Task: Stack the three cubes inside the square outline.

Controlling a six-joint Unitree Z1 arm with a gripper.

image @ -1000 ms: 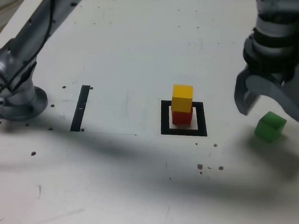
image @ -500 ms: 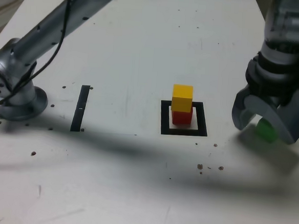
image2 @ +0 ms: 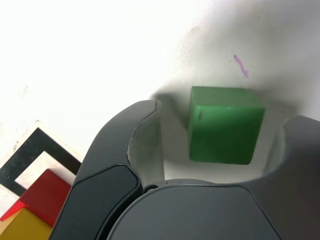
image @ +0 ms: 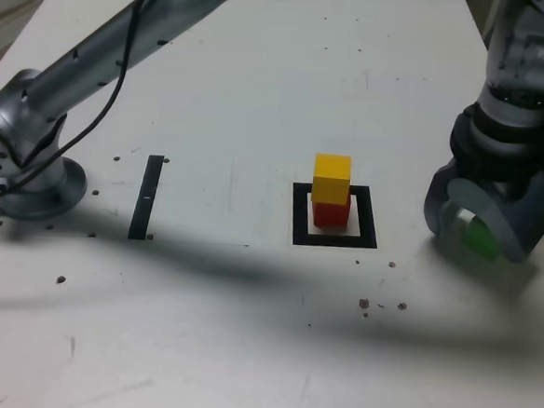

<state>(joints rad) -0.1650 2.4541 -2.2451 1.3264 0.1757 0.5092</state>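
In the exterior view, the red cube point(image: 331, 216) sits inside the square outline point(image: 366, 241), with the yellow cube point(image: 332, 179) on top of it (a little off square, perhaps, though the angle may exaggerate that). The green cube point(image: 482, 238) is on the white table point(image: 242, 370), well apart from the outline, towards the exterior view's right. The gripper point(image: 480, 235) is lowered over it, one jaw partly hiding it from the camera. The arm point(image: 85, 70) reaches across from its base at the exterior view's left.

In the wrist view, the jaws stand apart, one on each side of the green cube, and nothing is gripped. The cube lies between them, with a visible gap to each; its side faces look turned roughly towards the jaws, so I judge that closing straight in should catch it fairly squarely. That is what the next move hangs on: the cube seems a shade nearer one jaw (the one away from the stack), so an uneven close could nudge or twist it before it is pinched. After that, only lifting it across and setting it on the yellow cube would remain.
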